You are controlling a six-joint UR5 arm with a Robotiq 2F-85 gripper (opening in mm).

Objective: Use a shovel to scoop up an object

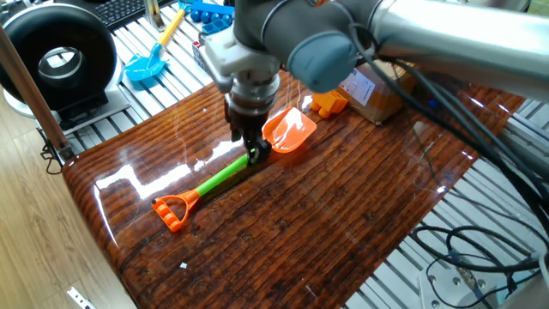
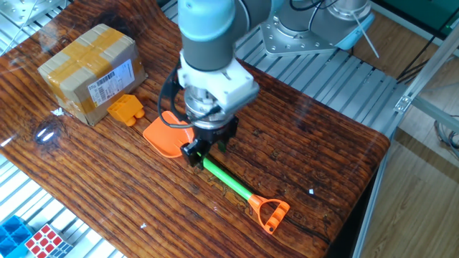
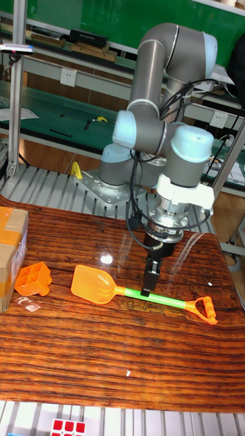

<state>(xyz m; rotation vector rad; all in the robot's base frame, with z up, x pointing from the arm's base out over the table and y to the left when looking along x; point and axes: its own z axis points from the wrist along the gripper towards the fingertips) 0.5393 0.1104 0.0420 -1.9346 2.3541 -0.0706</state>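
Note:
The shovel lies flat on the wooden table, with its orange blade, green shaft and orange loop end. My gripper is a little above the shaft just behind the blade, open, with its fingers not yet down around the green shaft. From the side, in the tall fixed view, my gripper reaches down toward the shaft. The object, a small orange brick, sits beyond the blade, against the cardboard box, and the shovel does not touch it.
A brown cardboard box stands behind the brick at the table's edge. Off the table, a blue toy shovel and a black round device sit on the slatted bench. A puzzle cube lies there too. Cables hang at the right.

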